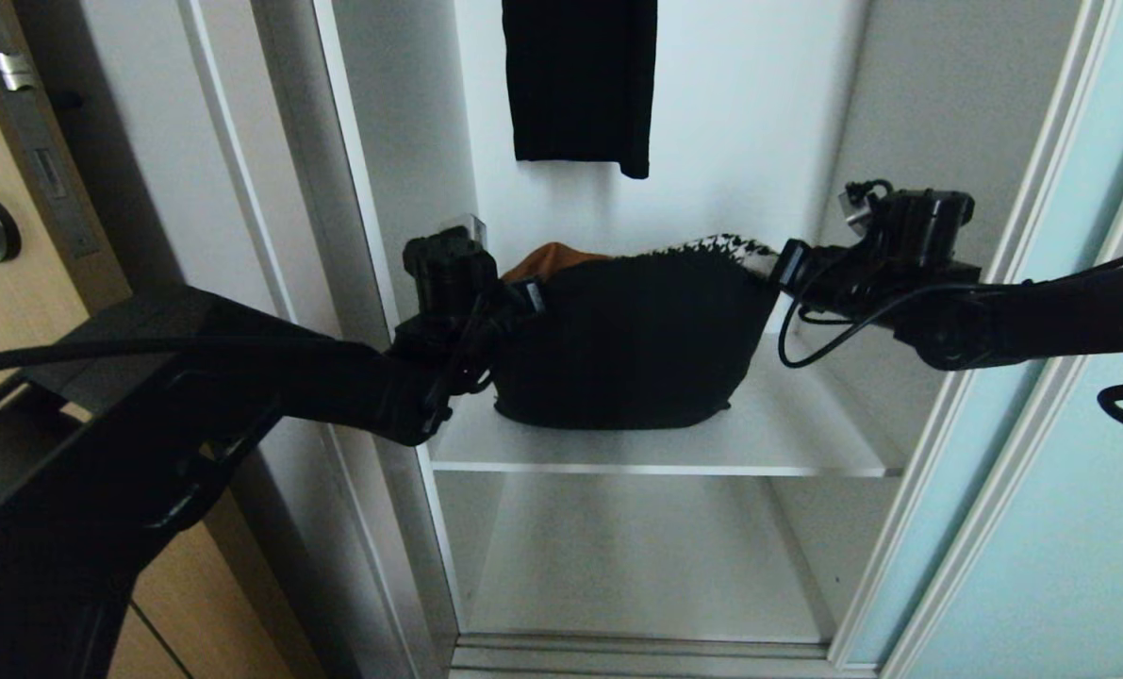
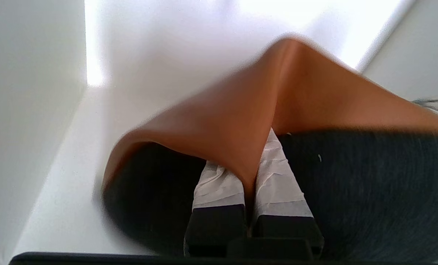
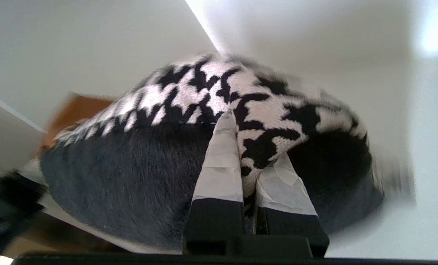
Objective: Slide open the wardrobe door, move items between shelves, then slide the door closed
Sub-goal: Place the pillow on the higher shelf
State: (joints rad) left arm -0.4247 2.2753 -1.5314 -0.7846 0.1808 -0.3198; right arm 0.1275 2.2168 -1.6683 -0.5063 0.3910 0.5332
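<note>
From the head view, the rectangular cushion of black fabric, tan-brown leather and houndstooth (image 1: 622, 344) hangs between both arms just over the flat white upper shelf (image 1: 787, 443), its long axis running across the wardrobe; the left claw (image 1: 514, 297) pinches one end, the right claw (image 1: 780, 266) the other, so neither is nearer. A white lower shelf (image 1: 636, 575) lies bare below. The left wrist view shows taped fingers (image 2: 219, 184) clamped on the tan leather. The right wrist view shows fingers (image 3: 220, 173) closed on houndstooth.
</note>
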